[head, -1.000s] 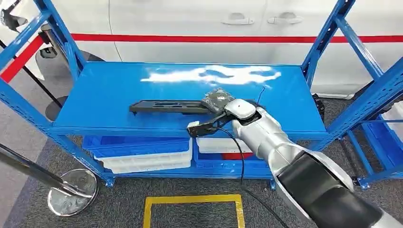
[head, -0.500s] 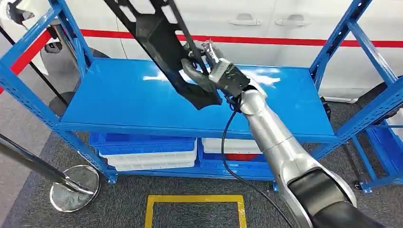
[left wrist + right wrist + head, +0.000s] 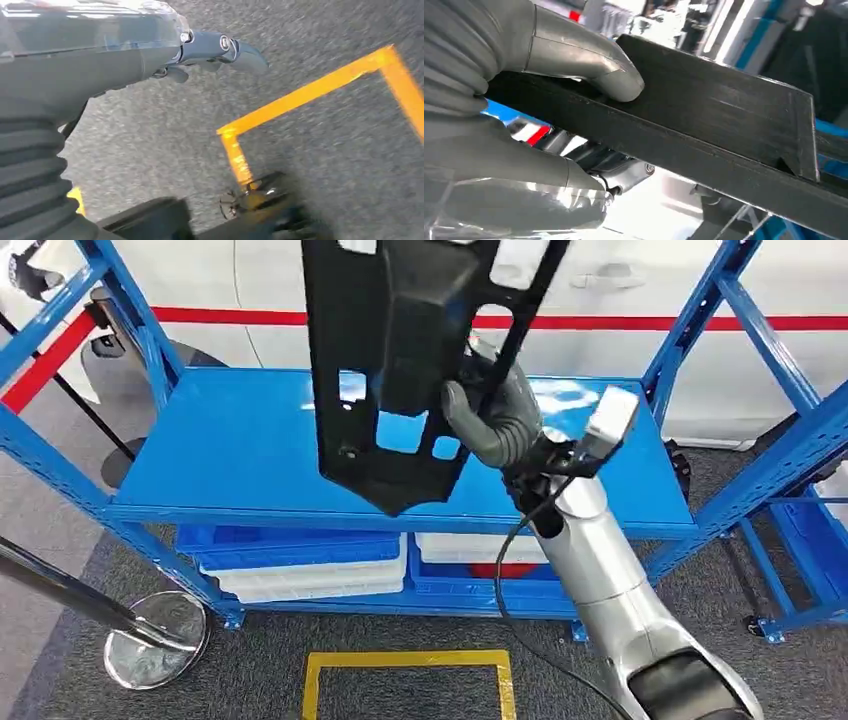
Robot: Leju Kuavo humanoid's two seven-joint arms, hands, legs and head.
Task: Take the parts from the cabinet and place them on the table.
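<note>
Honestly, the right hand (image 3: pixel 497 423) was clamped on the black part (image 3: pixel 400 360), thumb pressed on its flat face, holding it up close to the head camera, above the blue shelf (image 3: pixel 250 455). Left hand (image 3: pixel 215 50) hung over the floor; couldn't tell its fingers. Part looked stiff, long, probably lightish plastic, likely to swing; gripping nearer mid-length seemed safer. No readable writing anywhere.

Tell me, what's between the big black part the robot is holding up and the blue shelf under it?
Nothing. In the head view, the right hand holds the black part up, clear of the blue shelf.
</note>
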